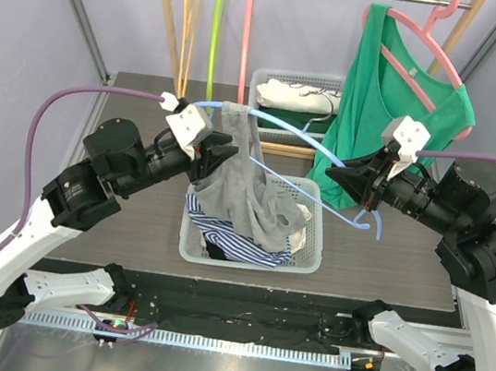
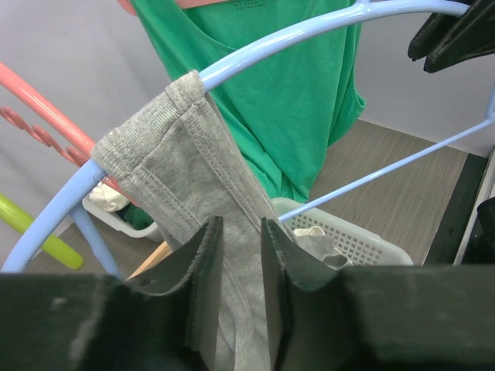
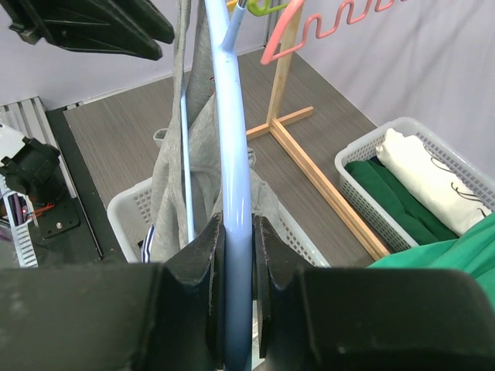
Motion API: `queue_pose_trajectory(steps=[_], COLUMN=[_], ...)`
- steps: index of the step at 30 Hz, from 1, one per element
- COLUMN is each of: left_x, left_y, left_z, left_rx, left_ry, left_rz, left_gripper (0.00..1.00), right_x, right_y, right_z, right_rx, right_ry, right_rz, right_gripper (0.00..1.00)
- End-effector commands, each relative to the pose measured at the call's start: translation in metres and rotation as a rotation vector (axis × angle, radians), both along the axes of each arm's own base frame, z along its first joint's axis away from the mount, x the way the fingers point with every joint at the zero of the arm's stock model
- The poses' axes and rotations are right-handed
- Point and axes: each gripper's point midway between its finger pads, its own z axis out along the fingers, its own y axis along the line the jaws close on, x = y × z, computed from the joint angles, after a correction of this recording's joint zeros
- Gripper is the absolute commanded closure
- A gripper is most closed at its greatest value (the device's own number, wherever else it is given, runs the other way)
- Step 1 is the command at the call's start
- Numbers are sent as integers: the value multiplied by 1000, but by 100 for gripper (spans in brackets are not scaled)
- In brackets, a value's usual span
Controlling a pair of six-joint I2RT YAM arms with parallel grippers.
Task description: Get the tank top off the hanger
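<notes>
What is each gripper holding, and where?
Left gripper: nothing yet, still closing at the grey knit tank top, below its strap. Right gripper: light-blue plastic hanger, on its arm.

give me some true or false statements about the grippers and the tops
The right gripper clamps the blue hanger. True.
The left gripper is shut on the gray tank top. False: it is still partly open and empty.
The gray tank top is fully off the hanger. False: a strap loops over it.
A green tank top hangs on a pink hanger. True.
</notes>
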Motion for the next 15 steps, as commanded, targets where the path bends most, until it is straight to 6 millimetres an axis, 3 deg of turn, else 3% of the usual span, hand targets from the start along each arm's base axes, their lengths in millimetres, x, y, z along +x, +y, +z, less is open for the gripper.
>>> queue_pose_trajectory(steps=[1, 6, 10, 15], left_x=[6, 7, 3, 1], left_y=[-3, -5, -5, 13], left_z=[26, 23, 29, 68], left_rx=[-62, -46, -48, -90], left_ry=[-74, -89, -114, -225], left_rz=[8, 0, -21, 20], left_gripper=[78, 100, 100, 100], right_x=[-10, -13, -11, -9], right_y=[-2, -5, -7, -11], right_z=[32, 34, 29, 15], right_rx=[72, 76, 66, 44], right_ry=[-112, -124, -115, -86], right_rz=[16, 9, -6, -34], right_gripper=[99, 99, 99, 99])
